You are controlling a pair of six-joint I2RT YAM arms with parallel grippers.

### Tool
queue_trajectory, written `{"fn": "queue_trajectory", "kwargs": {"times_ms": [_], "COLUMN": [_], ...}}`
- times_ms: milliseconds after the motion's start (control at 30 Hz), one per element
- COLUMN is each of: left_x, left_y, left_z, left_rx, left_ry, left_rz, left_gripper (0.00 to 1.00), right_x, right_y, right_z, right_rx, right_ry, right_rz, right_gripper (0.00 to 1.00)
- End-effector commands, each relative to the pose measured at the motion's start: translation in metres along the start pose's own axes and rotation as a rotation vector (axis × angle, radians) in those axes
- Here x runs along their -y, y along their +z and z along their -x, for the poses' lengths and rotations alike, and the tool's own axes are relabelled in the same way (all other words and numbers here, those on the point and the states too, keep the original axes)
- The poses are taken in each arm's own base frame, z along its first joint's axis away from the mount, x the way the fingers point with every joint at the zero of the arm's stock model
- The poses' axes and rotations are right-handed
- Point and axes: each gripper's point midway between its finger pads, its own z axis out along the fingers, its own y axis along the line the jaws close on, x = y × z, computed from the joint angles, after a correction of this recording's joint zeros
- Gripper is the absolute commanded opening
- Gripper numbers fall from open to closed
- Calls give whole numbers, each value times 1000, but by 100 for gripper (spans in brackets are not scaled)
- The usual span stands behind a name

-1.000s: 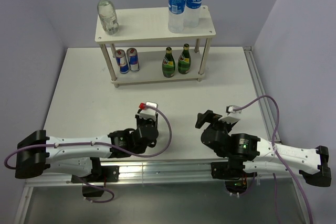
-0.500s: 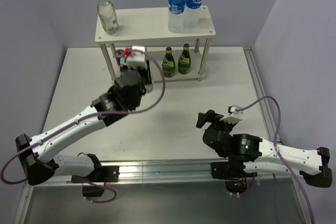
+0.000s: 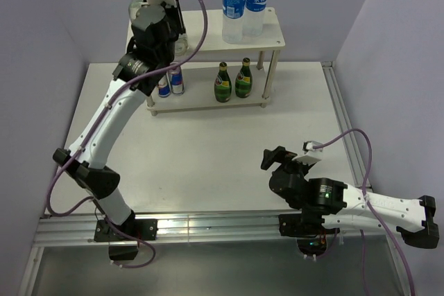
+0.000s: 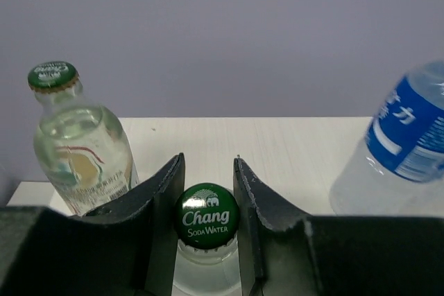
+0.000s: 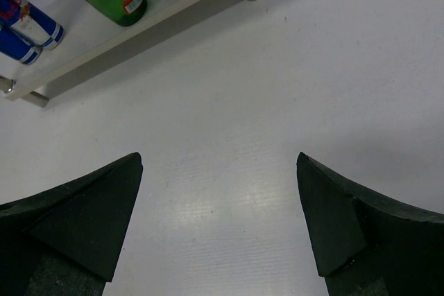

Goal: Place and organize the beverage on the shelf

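Over the left end of the shelf's (image 3: 208,36) top board, the left gripper (image 4: 208,164) is clamped on the neck of a clear soda-water bottle (image 4: 206,216). Only its green cap and shoulders show between the dark fingers (image 4: 163,199). Its body is cut off in the wrist view and mostly masked by the arm from above, so whether it stands on the board cannot be told. A second glass bottle (image 4: 83,157) stands just to its left, half hidden from above. Two blue-labelled water bottles (image 3: 244,5) stand at the shelf's right end. On the lower tier are two green bottles (image 3: 232,81) and two cans (image 3: 170,82) partly behind the arm. Well in front of the shelf, the right gripper (image 5: 218,199) hangs over the table (image 3: 208,143), jaws spread wide on nothing.
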Motion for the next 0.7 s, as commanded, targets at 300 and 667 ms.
{"fn": "queue_trajectory", "kwargs": {"times_ms": [300,667], "left_x": [-16,-32], "left_y": [28,60], "left_z": [83,69], "left_rx": [231,236], "left_ry": [-30,28], "left_rz": [31,89], "left_gripper": [0,0], "right_x": [2,3], "right_y": [1,2], "right_z": [9,8], "right_rx": [52,56], "right_ry": [41,27], "right_rz": [-5,-14], "right_gripper": [99,99]}}
